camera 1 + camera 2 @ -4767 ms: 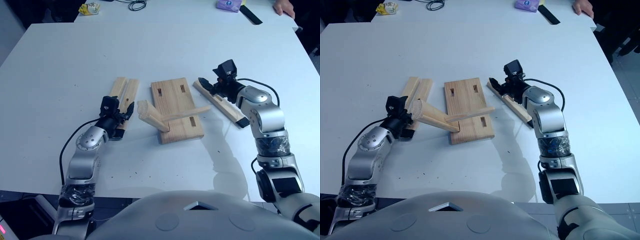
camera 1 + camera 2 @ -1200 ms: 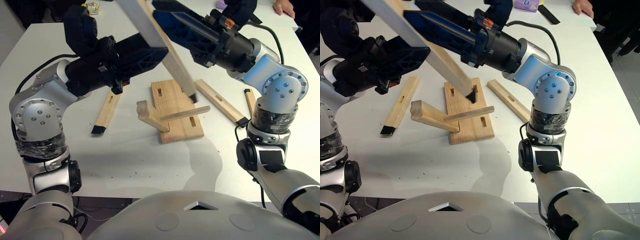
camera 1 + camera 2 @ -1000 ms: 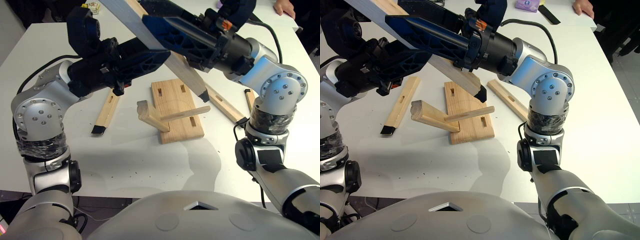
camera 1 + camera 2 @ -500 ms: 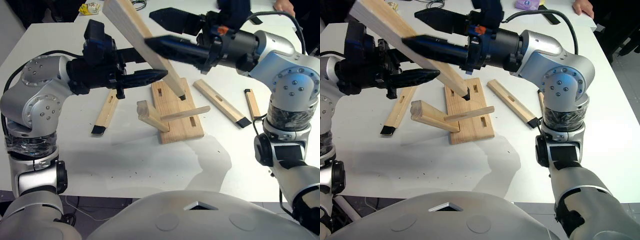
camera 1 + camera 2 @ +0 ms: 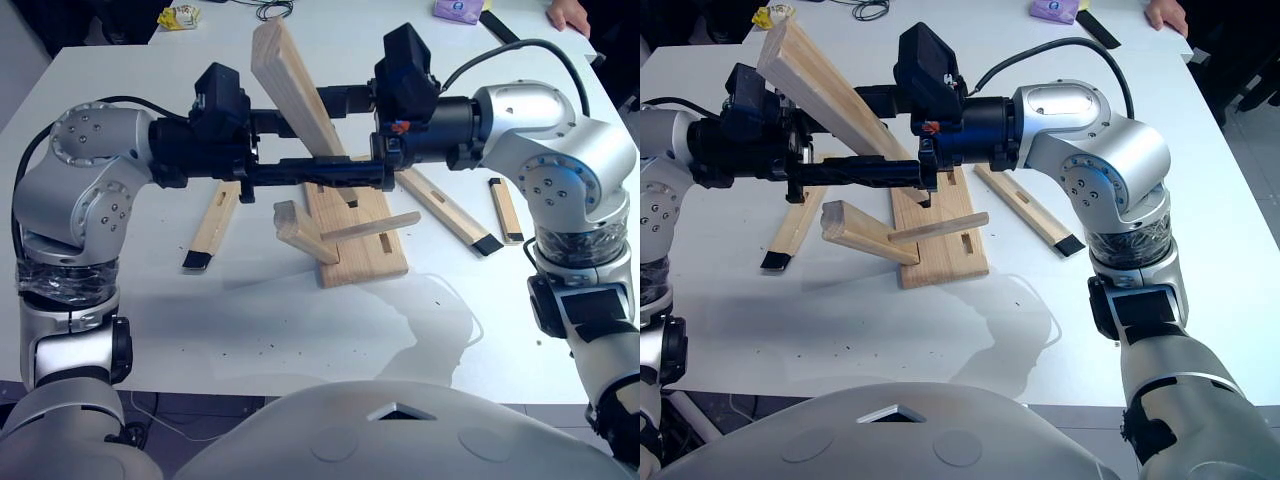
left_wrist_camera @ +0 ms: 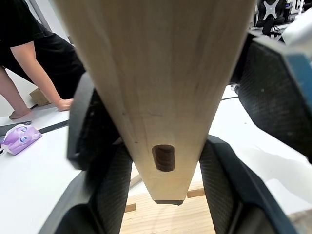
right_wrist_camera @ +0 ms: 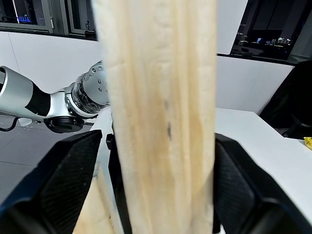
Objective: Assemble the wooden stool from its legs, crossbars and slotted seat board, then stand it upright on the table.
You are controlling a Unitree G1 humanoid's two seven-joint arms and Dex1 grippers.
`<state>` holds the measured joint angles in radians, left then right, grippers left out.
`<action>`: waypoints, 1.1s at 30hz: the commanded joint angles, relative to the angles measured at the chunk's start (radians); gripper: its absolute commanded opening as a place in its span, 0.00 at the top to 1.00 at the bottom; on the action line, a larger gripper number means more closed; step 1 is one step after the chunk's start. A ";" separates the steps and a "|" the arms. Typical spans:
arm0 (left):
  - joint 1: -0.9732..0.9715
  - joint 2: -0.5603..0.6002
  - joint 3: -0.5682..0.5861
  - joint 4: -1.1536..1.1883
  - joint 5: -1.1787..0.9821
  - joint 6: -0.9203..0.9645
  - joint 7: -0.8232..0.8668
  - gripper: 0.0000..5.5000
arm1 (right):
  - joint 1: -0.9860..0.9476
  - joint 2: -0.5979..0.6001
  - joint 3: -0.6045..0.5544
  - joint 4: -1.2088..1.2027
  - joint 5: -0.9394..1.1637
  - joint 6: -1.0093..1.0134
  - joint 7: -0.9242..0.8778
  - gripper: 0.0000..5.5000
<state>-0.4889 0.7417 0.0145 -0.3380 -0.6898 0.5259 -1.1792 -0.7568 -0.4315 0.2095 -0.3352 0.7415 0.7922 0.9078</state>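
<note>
Both grippers close on one wooden leg (image 5: 292, 85) above the white table (image 5: 130, 300), the left gripper (image 5: 300, 145) and right gripper (image 5: 330, 140) meeting finger to finger around its lower half. The leg tilts steeply, its dark-capped foot low over the slotted seat board (image 5: 372, 258). The board lies flat, with a leg standing in one of its slots and a crossbar sticking out from that leg. Three more legs (image 5: 212, 225) lie on the table to either side.
</note>
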 commanded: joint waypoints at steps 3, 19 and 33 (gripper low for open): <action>0.003 0.013 -0.023 -0.014 0.037 -0.039 -0.021 0.63 | -0.030 0.024 -0.005 0.028 -0.012 0.017 -0.025 0.36; -0.018 0.018 -0.021 0.069 0.094 -0.079 -0.033 0.63 | -0.021 0.051 -0.024 0.021 -0.053 0.011 -0.080 0.60; -0.013 0.051 0.039 0.138 0.081 -0.117 -0.041 0.63 | 0.005 -0.009 -0.122 0.093 -0.020 -0.006 -0.022 0.61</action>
<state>-0.5017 0.7550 0.0168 -0.2245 -0.6340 0.4098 -1.2249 -0.7638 -0.4066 0.1261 -0.2700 0.7363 0.8029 0.8839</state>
